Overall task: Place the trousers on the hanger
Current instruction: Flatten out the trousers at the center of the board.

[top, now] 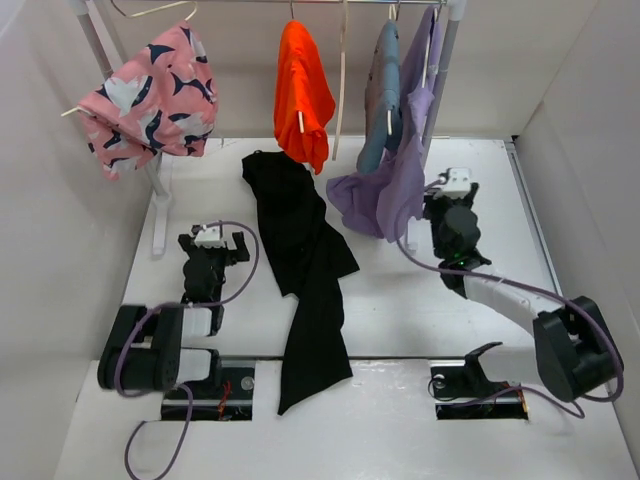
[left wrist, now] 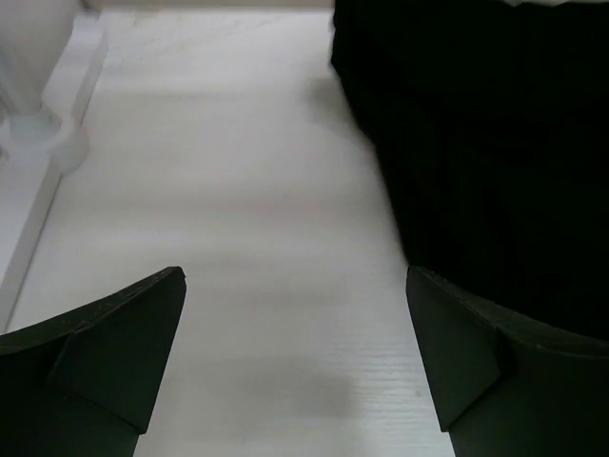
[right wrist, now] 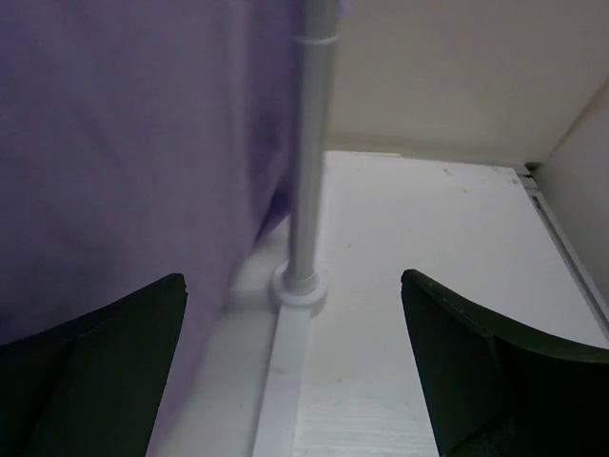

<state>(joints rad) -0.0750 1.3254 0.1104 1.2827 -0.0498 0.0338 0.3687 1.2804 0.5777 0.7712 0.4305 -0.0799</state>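
Observation:
The black trousers (top: 303,250) lie stretched out on the white table, waist at the far end and legs toward the near edge. They fill the upper right of the left wrist view (left wrist: 485,143). A thin pale beige hanger (top: 341,90) hangs bare and edge-on from the rail, between the orange and blue garments. My left gripper (top: 212,236) is open and empty, low over the table just left of the trousers (left wrist: 295,278). My right gripper (top: 452,186) is open and empty (right wrist: 292,278), facing the rack's right post (right wrist: 309,143) beside the purple garment (right wrist: 133,143).
A clothes rack spans the back, with feet on the table (top: 160,215). It carries a pink patterned garment (top: 150,95), an orange one (top: 302,90), a blue one (top: 382,95) and a purple one (top: 390,180) trailing onto the table. Another pale hanger (top: 150,10) is at the top left. White walls enclose the sides.

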